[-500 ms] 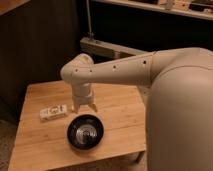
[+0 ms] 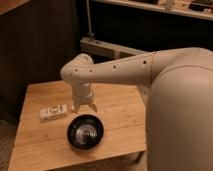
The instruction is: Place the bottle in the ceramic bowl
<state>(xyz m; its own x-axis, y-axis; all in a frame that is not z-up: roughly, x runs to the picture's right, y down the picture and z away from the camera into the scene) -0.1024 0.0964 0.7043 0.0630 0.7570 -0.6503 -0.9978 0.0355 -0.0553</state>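
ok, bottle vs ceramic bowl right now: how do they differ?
The bottle is pale and lies on its side; the ceramic bowl is black, round, upright. The bottle is smaller than the bowl. The bottle is left of the gripper, the bowl nearer the camera. Both sit on the table.

Gripper [image 2: 84, 107] over a wooden table [image 2: 122, 117] with the bottle [image 2: 53, 112] and the ceramic bowl [image 2: 71, 136].
The pale arm [image 2: 120, 72] reaches in from the right, and the gripper points down, well above the tabletop. The bottle lies on its side just beside it, toward the picture's left. The bowl sits nearer the table's front edge, apart from the bottle.
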